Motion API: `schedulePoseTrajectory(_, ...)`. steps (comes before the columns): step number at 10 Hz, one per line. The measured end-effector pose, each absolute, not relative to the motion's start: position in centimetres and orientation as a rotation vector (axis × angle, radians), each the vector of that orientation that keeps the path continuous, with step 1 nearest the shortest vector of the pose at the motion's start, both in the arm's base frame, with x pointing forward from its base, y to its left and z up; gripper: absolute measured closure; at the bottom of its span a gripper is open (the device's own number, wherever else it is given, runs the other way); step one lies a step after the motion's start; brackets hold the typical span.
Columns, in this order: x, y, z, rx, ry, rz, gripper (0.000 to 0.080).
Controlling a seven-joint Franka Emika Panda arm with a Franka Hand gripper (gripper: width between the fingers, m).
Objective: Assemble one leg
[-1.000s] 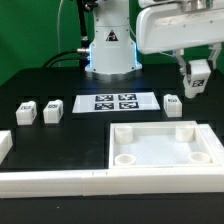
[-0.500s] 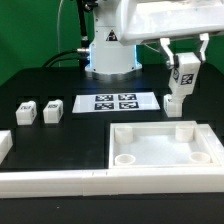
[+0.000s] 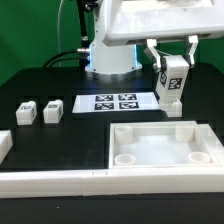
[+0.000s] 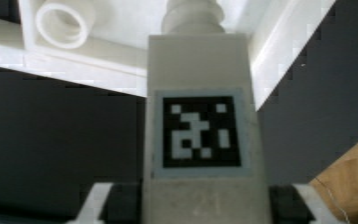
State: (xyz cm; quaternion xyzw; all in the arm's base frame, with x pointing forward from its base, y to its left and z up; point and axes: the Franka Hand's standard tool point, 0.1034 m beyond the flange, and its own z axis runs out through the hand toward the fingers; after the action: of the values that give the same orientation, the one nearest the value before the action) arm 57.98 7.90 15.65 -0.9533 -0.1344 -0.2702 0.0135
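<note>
Progress: leg [image 3: 170, 85] is off the table [image 3: 60, 140] but not yet in the tray [image 3: 113, 145]; fitting it is left.
Claw [image 3: 171, 66]: clamped on the leg, just behind the tray's far corner on the exterior view's right.
Tray: its round sockets look empty.

The leg [image 3: 171, 86] and the tray [image 3: 150, 127] look like smooth matt white plastic, the table [image 3: 60, 140] matt black.

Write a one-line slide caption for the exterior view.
Gripper holds a leg near the tray; three more legs rest aside.
</note>
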Motion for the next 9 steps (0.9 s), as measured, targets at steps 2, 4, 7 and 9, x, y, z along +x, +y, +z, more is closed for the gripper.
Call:
schedulePoseTrajectory(2, 57.8, 6.6, 15.0, -2.919, -0.402, -1.094, 0.0506)
schedulePoseTrajectory(4, 56.8, 6.2, 11.9, -2.967, -0.41, -0.903, 0.0506)
schedulePoseTrajectory(7, 58.2, 8.2, 12.3, -2.95, -0.404, -0.875, 0.0506)
schedulePoseTrajectory(9, 58.5, 10.2, 12.5, -2.934, -0.401, -0.846, 0.0506)
